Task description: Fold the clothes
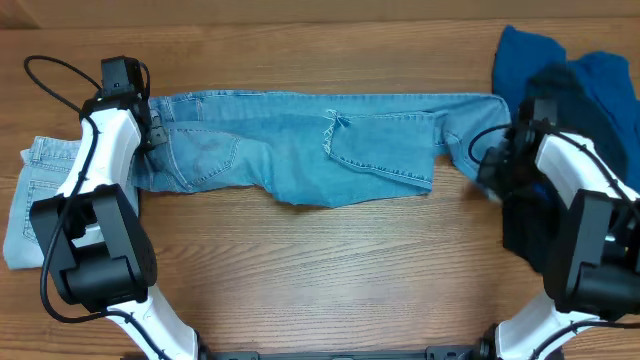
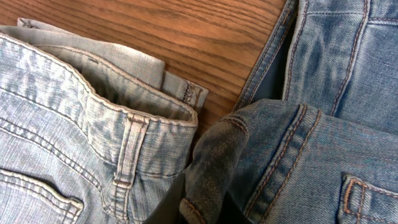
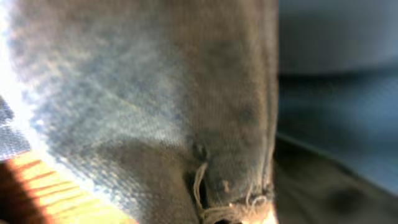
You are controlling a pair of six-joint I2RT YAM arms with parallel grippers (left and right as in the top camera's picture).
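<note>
Long light-blue jeans (image 1: 300, 150) lie stretched across the table, waist at the left, legs running right. My left gripper (image 1: 150, 135) is shut on their waistband, which bunches between the fingers in the left wrist view (image 2: 211, 180). My right gripper (image 1: 492, 165) is shut on the frayed hem of a leg, which fills the right wrist view (image 3: 217, 155). Paler washed jeans (image 1: 35, 200) lie folded at the far left, also in the left wrist view (image 2: 74, 124).
A royal-blue garment (image 1: 540, 60) and a dark navy one (image 1: 530, 230) are piled at the right edge, under and behind my right arm. Bare wood table (image 1: 330, 270) runs along the front.
</note>
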